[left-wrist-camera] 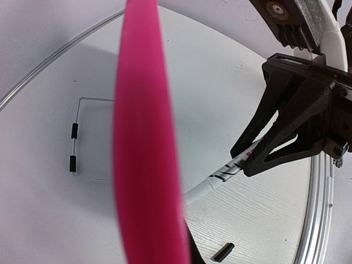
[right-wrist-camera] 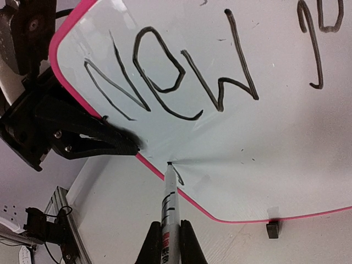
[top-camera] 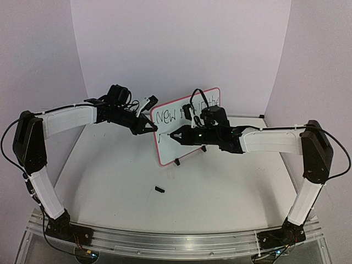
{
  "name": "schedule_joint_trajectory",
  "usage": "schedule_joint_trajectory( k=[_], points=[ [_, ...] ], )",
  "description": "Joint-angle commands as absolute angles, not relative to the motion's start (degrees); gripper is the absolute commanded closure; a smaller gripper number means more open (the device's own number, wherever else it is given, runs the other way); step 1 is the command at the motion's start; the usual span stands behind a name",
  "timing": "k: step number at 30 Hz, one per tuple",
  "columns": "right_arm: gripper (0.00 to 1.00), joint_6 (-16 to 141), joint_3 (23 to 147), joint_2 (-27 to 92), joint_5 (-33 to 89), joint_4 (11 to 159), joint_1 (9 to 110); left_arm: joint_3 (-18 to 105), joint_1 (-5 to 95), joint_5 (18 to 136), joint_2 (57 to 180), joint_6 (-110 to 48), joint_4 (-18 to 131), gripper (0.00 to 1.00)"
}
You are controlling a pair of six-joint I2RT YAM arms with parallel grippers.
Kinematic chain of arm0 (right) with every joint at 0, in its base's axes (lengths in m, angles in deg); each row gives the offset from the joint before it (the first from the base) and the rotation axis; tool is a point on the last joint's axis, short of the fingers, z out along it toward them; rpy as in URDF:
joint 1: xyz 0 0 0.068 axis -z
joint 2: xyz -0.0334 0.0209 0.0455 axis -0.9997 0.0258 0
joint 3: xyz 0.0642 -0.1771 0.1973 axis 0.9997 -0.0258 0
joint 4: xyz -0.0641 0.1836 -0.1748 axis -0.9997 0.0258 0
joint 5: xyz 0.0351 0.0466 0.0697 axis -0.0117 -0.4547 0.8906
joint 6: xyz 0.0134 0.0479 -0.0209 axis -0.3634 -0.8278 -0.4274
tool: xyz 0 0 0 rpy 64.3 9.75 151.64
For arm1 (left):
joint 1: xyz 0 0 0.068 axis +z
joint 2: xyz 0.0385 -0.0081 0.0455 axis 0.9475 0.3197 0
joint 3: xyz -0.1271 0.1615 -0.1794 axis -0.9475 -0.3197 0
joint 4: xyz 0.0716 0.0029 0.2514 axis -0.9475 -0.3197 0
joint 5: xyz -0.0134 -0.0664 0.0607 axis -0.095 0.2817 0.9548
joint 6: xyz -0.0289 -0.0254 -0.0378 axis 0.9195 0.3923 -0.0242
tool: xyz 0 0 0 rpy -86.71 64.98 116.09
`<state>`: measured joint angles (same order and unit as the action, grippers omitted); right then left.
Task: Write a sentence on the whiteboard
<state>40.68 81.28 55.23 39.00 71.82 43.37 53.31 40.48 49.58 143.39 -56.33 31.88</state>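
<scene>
Right gripper [right-wrist-camera: 169,236] closed on marker pen [right-wrist-camera: 170,201] — tip just ahead, touching whiteboard [right-wrist-camera: 247,148] inside its pink frame. Left of tip: left gripper [right-wrist-camera: 124,144] clamped on the board's edge. Beyond — sentence [right-wrist-camera: 165,89], first word "New".

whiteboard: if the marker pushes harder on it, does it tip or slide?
Alone it would probably tip: the whiteboard stands near upright on small black feet, a narrow base. It looks like a thin, stiff, likely light panel. The left gripper clamps its edge, which should brace it against the marker; the glossy face may let the tip skid.
</scene>
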Motion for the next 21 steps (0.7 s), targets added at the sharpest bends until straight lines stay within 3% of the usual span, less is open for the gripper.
schedule_joint_trajectory(
  k=[1, 21],
  points=[
    [1.00, 40.14, 81.83, 54.61, 36.96, 68.93, 43.72, 52.89, 38.22, 46.38, 144.51, -57.06, 24.14, 1.00],
    [1.00, 38.90, 78.87, 55.67, 37.40, 68.78, 43.96, 52.89, 38.22, 46.21, 144.68, -57.09, 24.13, 1.00]
  ],
)
